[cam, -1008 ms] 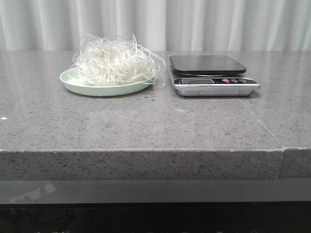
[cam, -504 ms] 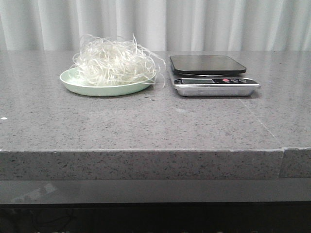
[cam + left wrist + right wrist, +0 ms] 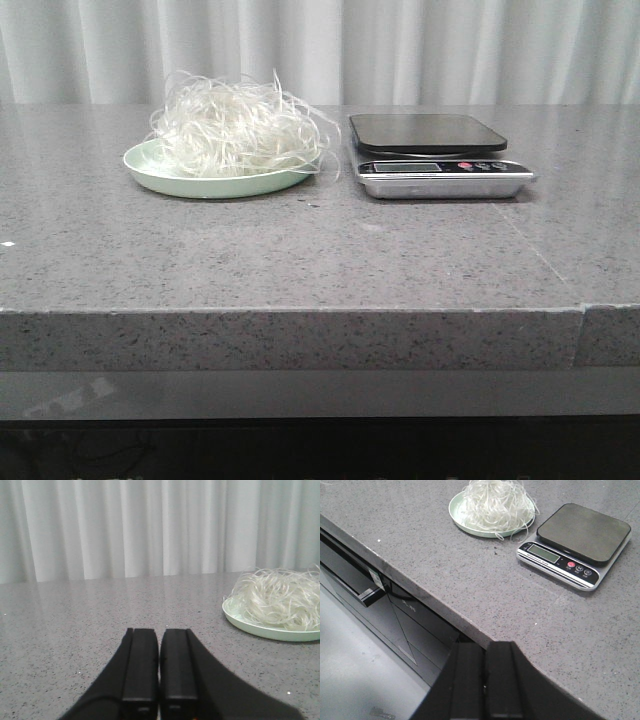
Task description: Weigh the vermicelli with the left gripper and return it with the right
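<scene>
**Noodles on the plate, both my pincers pressed together**

From the front, the vermicelli (image 3: 238, 125) sits as a loose white tangle heaped on a pale green plate (image 3: 160, 176), left of centre on the grey counter (image 3: 300, 250). Just beside the plate, to its right, stands a kitchen scale (image 3: 440, 157) with a dark weighing pad and a silver front strip carrying a display and buttons. Nothing lies on the pad. A few noodle strands trail over the plate's rim toward the scale. Pale curtains (image 3: 400, 50) hang behind the counter. Neither of my arms shows in this view.

From my left wrist, my left pincer (image 3: 159, 665) hovers low over bare counter, its two black fingers (image 3: 140, 665) brought together with only a thin seam between them — holding nothing. The vermicelli and its plate lie ahead and off to one side, well apart from the fingertips.

From my right wrist, my right pincer (image 3: 485, 682) is likewise pressed together and empty, hanging out past the counter's front edge — above the dark cabinet face below it. Beyond it I see the plate of vermicelli and the scale side by side, both well apart from this pincer.
</scene>
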`<state>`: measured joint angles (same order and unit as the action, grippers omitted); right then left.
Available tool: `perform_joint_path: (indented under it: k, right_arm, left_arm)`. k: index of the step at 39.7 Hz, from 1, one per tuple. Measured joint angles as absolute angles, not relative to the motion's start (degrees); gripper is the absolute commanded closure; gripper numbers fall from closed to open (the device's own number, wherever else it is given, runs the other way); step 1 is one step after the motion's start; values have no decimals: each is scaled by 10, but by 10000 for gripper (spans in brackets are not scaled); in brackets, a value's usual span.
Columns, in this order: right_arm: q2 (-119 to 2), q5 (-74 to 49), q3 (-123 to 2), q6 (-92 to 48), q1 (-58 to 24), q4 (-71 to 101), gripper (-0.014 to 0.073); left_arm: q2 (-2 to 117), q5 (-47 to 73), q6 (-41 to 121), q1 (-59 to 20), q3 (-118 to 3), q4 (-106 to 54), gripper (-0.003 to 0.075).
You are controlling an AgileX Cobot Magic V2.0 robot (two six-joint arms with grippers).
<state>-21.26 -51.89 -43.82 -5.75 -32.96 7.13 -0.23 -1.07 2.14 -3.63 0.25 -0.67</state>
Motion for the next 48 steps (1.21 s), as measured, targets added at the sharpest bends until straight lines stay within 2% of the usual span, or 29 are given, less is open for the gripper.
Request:
perform_joint_path:
  k: [40, 48]
  right_arm:
    - [-210, -519, -437, -57, -330, 71, 436]
    - [-167, -478, -390, -57, -275, 71, 436]
  left_arm:
    - [-2, -11, 21, -24, 3, -7, 565]
    - [-2, -11, 21, -24, 3, -7, 565]
